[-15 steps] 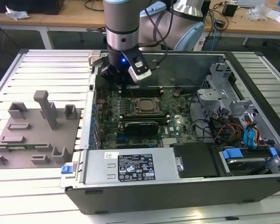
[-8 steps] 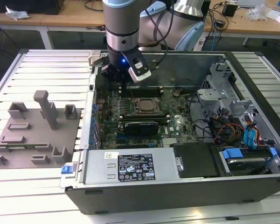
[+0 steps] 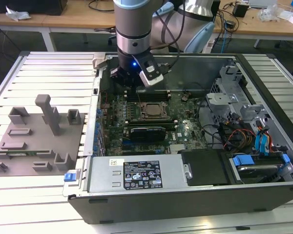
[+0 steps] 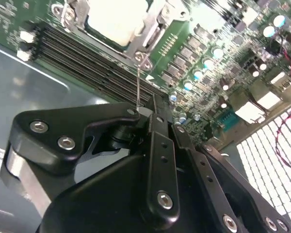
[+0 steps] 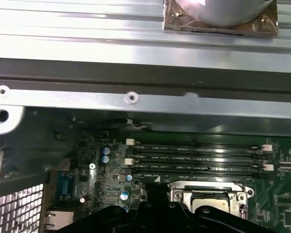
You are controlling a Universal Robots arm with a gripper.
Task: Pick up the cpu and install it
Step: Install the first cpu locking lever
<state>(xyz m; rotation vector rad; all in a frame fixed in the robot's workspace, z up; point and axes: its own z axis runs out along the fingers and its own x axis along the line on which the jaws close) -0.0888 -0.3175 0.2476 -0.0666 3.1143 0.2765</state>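
The cpu [image 4: 115, 18] shows as a pale silvery square lying flat inside the dark socket frame [image 3: 151, 110], with the metal bracket [image 4: 150, 36] around it. My gripper [image 3: 131, 86] hangs inside the open computer case over the memory slots [image 5: 199, 158], just behind the socket and a little toward the exterior view's left. Its black linkage [image 4: 155, 145] fills the near part of the second wrist view, and its dark tip [image 5: 150, 213] sits beside the socket [image 5: 208, 198] in the first wrist view. Nothing is visibly held.
A grey fixture [image 3: 39, 136] with moulded holders lies outside the case at the exterior view's left. The grey box with a white label [image 3: 141, 174] spans the case front. A dark expansion card [image 3: 147, 132] sits before the socket. Drive cages and cables [image 3: 254, 131] crowd the right.
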